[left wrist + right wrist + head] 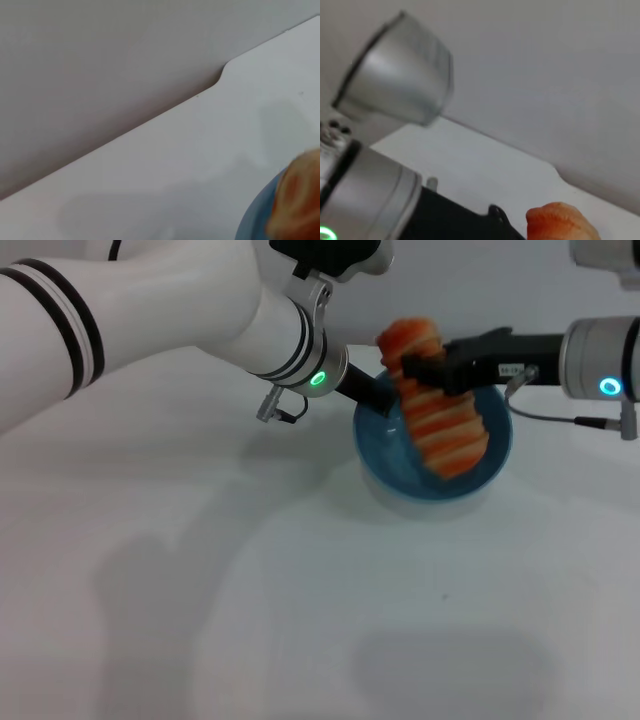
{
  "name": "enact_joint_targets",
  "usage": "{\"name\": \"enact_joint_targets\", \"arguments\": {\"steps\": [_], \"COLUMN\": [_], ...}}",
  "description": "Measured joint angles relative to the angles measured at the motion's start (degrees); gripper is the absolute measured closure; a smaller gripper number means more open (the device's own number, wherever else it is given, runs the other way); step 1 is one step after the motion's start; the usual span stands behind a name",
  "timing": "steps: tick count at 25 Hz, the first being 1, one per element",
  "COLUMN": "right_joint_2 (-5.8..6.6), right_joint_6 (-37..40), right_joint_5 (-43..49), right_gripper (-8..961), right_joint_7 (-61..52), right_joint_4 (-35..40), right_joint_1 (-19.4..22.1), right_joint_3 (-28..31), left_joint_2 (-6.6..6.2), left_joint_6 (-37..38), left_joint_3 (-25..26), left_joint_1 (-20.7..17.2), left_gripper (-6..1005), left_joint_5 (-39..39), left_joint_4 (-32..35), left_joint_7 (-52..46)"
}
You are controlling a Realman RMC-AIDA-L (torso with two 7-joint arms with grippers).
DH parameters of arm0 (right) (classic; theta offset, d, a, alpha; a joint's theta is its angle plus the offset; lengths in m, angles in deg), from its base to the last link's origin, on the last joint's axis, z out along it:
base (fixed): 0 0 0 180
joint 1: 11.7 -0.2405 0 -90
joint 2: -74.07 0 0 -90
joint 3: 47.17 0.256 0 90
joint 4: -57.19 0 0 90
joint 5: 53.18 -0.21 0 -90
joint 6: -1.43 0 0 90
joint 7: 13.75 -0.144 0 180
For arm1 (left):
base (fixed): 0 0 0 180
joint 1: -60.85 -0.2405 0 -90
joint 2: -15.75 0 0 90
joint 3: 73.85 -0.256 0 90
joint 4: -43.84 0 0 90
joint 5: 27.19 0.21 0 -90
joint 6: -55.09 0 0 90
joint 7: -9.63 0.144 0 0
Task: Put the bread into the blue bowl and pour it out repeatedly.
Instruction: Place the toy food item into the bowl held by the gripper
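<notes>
The blue bowl [497, 445] stands on the white table, right of centre in the head view. The bread [445, 425], orange-brown with pale stripes, leans steeply with its lower end inside the bowl and its upper end above the far rim. My right gripper [428, 370] reaches in from the right and is shut on the bread's upper part. My left gripper [378, 397] comes from the upper left and is shut on the bowl's left rim. In the left wrist view the bowl's edge [252, 220] and the bread [300, 197] show at a corner. The right wrist view shows the bread's tip [560, 222].
The white table [250, 590] spreads wide in front of and left of the bowl. Its far edge meets a grey wall [100, 60]. The left arm's silver and black wrist [375, 200] lies close beside the bread in the right wrist view.
</notes>
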Motion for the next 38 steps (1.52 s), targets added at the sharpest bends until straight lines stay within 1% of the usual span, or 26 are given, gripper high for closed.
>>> {"name": "enact_joint_targets", "arguments": {"steps": [3,8,14,19,21,24,27,29,34,38], "right_joint_2": [-0.01,-0.07,-0.01,0.1,0.14,0.22,0.3,0.37,0.49,0.45], "right_joint_6": [-1.6,-2.6,-2.6,-2.7,-2.5,-2.2,-0.6,0.5,1.3,1.4], "right_joint_5": [0.0,0.0,-0.1,-0.7,-2.2,-5.9,-7.0,-6.8,-6.7,-6.8], "right_gripper": [715,714,567,462,450,432,414,403,373,349], "right_joint_7": [0.1,0.6,0.7,1.5,1.7,3.4,4.5,4.6,4.6,4.6], "right_joint_4": [-2.4,-2.7,-2.2,-0.9,0.5,4.6,7.8,8.3,5.7,6.0], "right_joint_1": [-0.6,-0.2,0.4,1.6,2.7,5.8,7.6,7.9,7.3,8.2], "right_joint_3": [-0.9,-0.8,-0.7,-0.5,-0.3,-0.3,-0.3,-0.3,-0.5,0.7], "left_joint_2": [0.03,0.07,0.09,0.18,0.19,0.18,0.17,0.15,0.17,0.2], "left_joint_6": [-0.3,-0.4,-0.7,-1.5,-1.8,-2.4,-2.5,-2.5,-2.6,-2.4], "left_joint_3": [0.0,0.0,0.0,0.0,0.0,0.0,0.0,0.0,0.0,0.0], "left_joint_1": [0.0,0.0,-0.1,-0.8,-1.0,-1.4,-1.4,-1.4,-1.6,-1.8], "left_gripper": [1000,1000,1000,1000,1000,1001,1001,1001,1001,1001], "left_joint_5": [0.0,0.0,-0.1,-0.4,-0.5,-0.6,-0.6,-0.6,-0.6,-0.6], "left_joint_4": [0.0,0.1,0.0,0.3,0.3,0.3,0.1,0.1,0.3,0.5], "left_joint_7": [0.0,0.0,0.0,0.0,0.0,0.0,0.0,0.0,-0.1,-0.1]}}
